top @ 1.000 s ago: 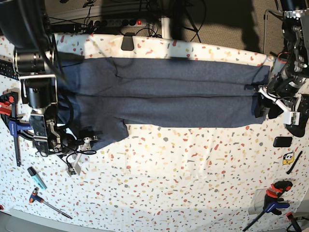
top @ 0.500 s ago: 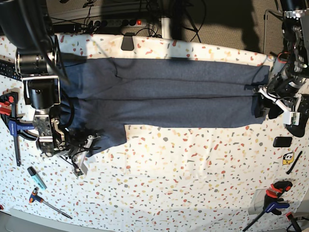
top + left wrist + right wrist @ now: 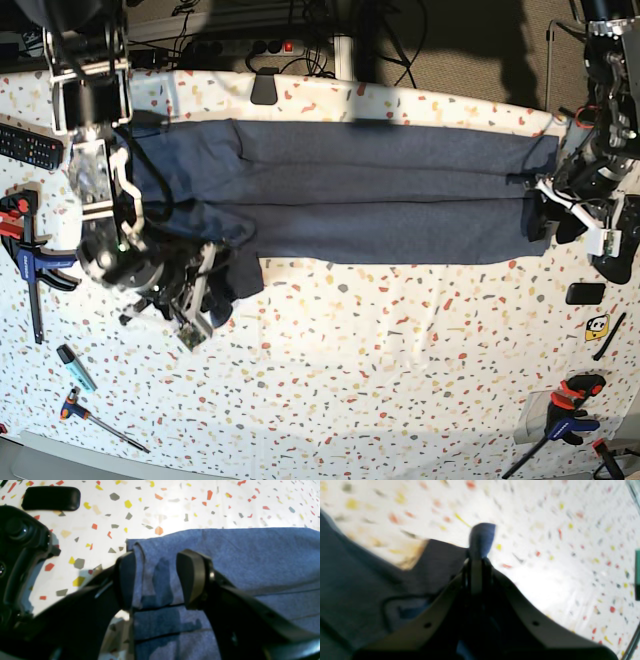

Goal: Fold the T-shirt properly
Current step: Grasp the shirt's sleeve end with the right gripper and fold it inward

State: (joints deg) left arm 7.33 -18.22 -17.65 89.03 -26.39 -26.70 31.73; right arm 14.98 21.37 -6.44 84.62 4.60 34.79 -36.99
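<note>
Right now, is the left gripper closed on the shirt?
No. In the left wrist view the left gripper stands open, its fingers apart over the T-shirt edge.

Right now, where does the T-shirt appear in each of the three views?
Base: the T-shirt lies as a long folded band across the table's upper half.
Left wrist: its layered end fills the centre and right, between the left gripper fingers.
Right wrist: blurred, at left, a tip pinched in the right gripper.
Shared landmark: the speckled terrazzo tabletop.
</note>
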